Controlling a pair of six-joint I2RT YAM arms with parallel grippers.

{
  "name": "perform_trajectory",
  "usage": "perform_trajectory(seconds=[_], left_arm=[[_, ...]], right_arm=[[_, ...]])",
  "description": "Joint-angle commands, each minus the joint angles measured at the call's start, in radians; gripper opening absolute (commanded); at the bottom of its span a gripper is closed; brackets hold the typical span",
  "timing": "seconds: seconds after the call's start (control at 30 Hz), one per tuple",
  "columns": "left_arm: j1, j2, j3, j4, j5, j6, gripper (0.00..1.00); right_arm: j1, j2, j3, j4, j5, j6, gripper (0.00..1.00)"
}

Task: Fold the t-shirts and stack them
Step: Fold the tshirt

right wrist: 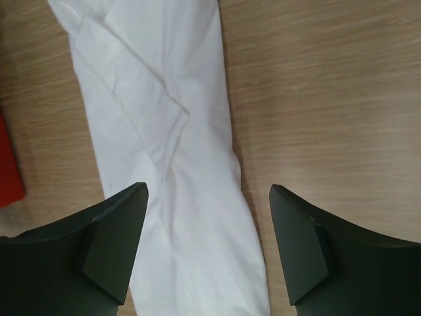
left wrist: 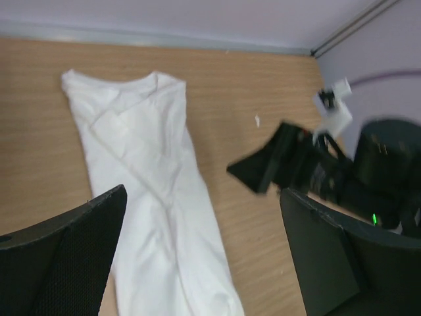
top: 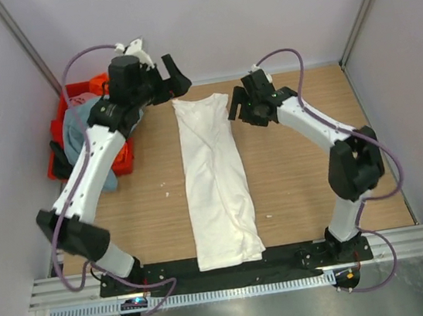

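A white t-shirt [top: 214,181] lies on the table folded into a long narrow strip, collar at the far end; no print shows. It also shows in the left wrist view [left wrist: 151,191] and the right wrist view [right wrist: 177,164]. My left gripper [top: 173,76] is open and empty above the shirt's far left corner; in its own view [left wrist: 200,253] the jaws stand wide apart. My right gripper [top: 236,106] is open and empty above the shirt's far right edge; its own view [right wrist: 207,250] shows the jaws spread over the cloth. Grey-blue [top: 88,135] and orange [top: 99,82] shirts lie in the crate.
A red plastic crate [top: 63,123] stands at the far left with shirts spilling over its side. Grey walls close the table at the back and sides. Bare wooden tabletop [top: 300,177] lies right of the white shirt.
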Motion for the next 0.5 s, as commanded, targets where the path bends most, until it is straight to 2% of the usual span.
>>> perform_trajectory(seconds=[0.0, 0.1, 0.13, 0.3, 0.43, 0.47], left_arm=[[-0.007, -0.175, -0.337, -0.082, -0.050, -0.012, 1.00], [-0.053, -0.306, -0.541, -0.093, -0.042, -0.013, 0.98], [-0.067, -0.378, -0.581, -0.108, -0.054, -0.012, 0.98], [-0.125, -0.532, -0.783, -0.142, -0.073, -0.056, 0.97], [-0.135, -0.624, -0.855, -0.190, -0.076, -0.070, 0.95], [-0.136, -0.634, -0.866, -0.202, -0.076, -0.072, 0.94]], right_arm=[[-0.013, 0.154, 0.165, 0.029, -0.074, -0.125, 0.80], [-0.015, 0.295, 0.270, 0.026, -0.107, -0.144, 0.79], [-0.016, 0.326, 0.320, 0.020, -0.114, -0.144, 0.79], [-0.018, 0.522, 0.466, 0.012, -0.129, -0.121, 0.73], [-0.019, 0.642, 0.618, -0.039, -0.091, -0.104, 0.65], [-0.019, 0.654, 0.630, -0.051, -0.036, -0.093, 0.56]])
